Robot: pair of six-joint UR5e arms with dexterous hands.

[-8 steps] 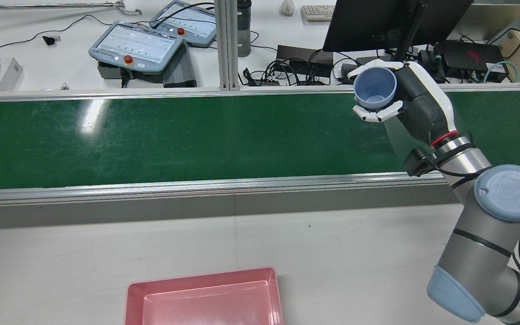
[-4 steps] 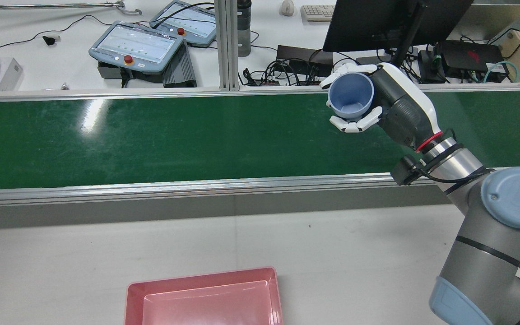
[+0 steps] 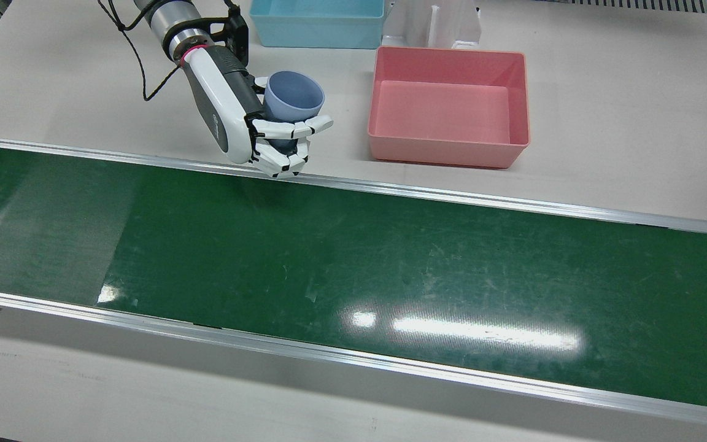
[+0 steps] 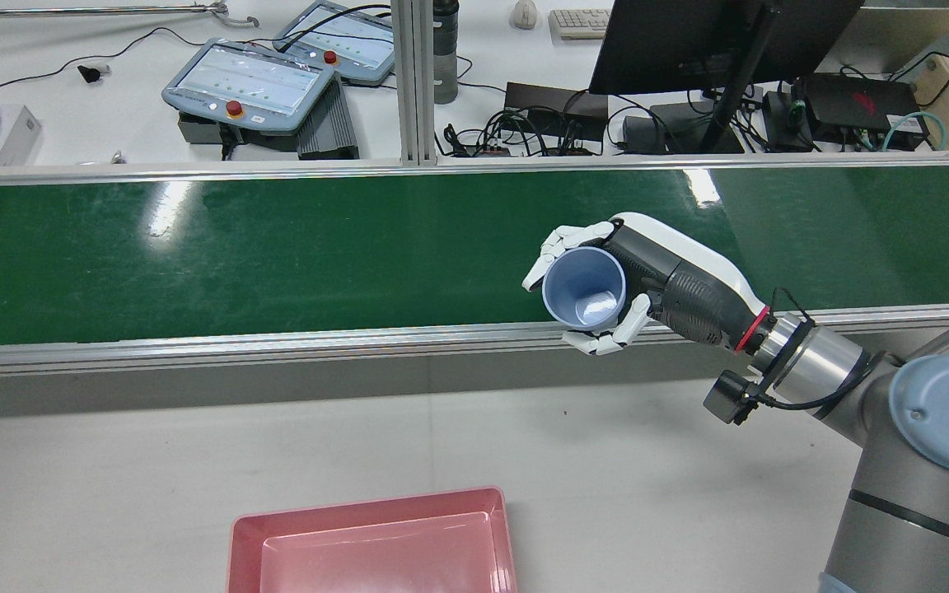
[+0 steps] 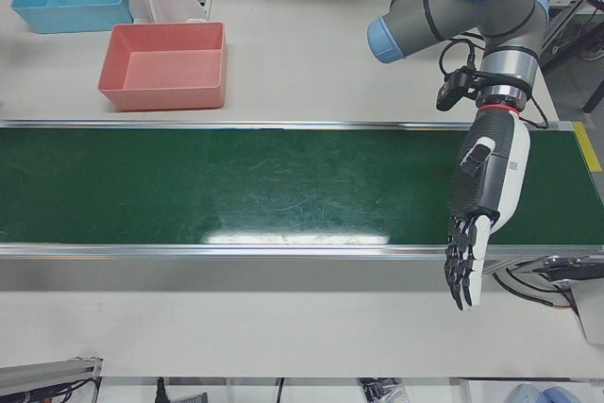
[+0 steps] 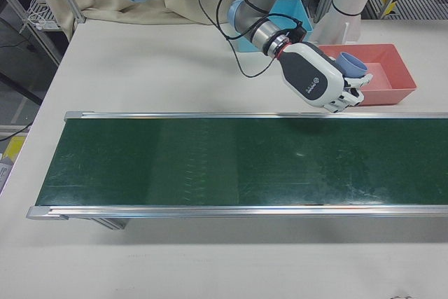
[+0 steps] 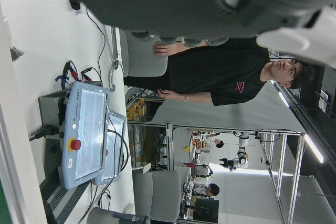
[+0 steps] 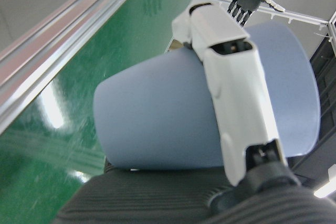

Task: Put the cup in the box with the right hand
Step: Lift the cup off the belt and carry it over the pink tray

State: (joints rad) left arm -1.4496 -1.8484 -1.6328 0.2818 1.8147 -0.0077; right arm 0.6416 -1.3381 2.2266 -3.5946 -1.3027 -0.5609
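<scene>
The cup [image 4: 584,287] has come down and back from over the belt's far edge to the near rail [image 4: 277,340], carried in the right hand [image 4: 647,280], whose fingers [image 3: 286,129] wrap its wall, mouth upward. The pink box [image 3: 448,107] sits empty nearby. The left hand [image 5: 481,205] hangs with straight fingers, holding nothing, over the green belt [image 3: 353,270].

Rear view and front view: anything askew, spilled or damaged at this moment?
Nothing stands out. The right hand holds the blue cup tilted but empty, fingers wrapped around it, over the belt's near rail. The pink box sits square and empty; the left hand is open.
</scene>
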